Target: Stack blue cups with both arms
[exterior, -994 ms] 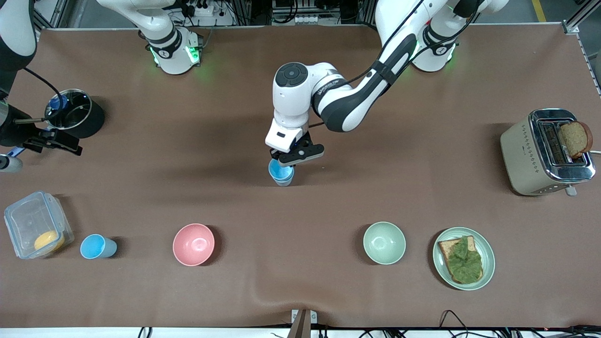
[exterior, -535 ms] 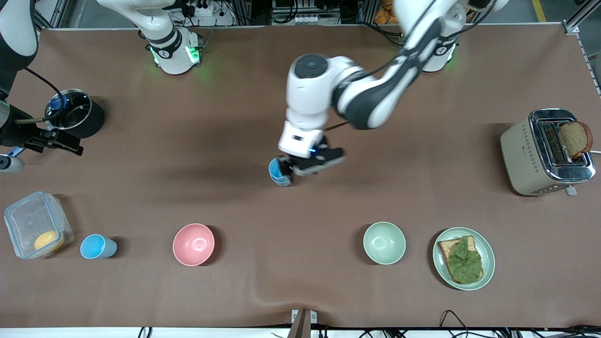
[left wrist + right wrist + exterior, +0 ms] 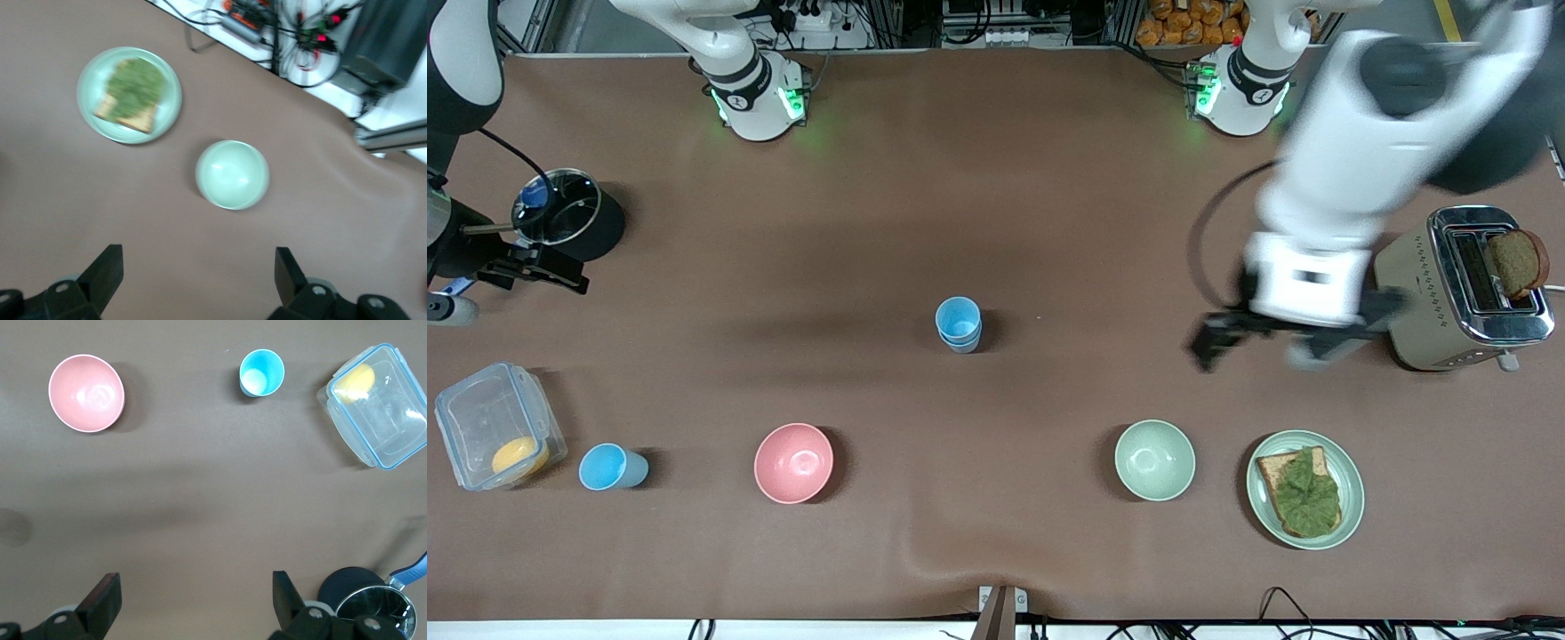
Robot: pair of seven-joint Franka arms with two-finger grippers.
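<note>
Two smooth plastic blue cups are seen nested as a stack [image 3: 959, 324] around the middle of the brown cloth-covered table [image 3: 996, 178], standing upright with the mouth facing up, long axis vertical. A third blue cup [image 3: 611, 467] is stood upright too, near the front edge toward the right arm's end, just beside a clear lidded plastic container [image 3: 496, 425] with something yellow inside. Round glossy bowls are lined up along that same front edge: a pink bowl [image 3: 793, 462] and a pale green bowl [image 3: 1154, 460], then a green plate [image 3: 1305, 489] with leafy toast on it.

The left gripper [image 3: 1267, 342] is held up in the air over bare table next to the shiny metal toaster [image 3: 1463, 289], fingers spread wide and nothing between them. The right gripper [image 3: 520, 267] is parked at the right arm's end beside a black metal pot [image 3: 569, 216], fingers spread apart, empty as well.
</note>
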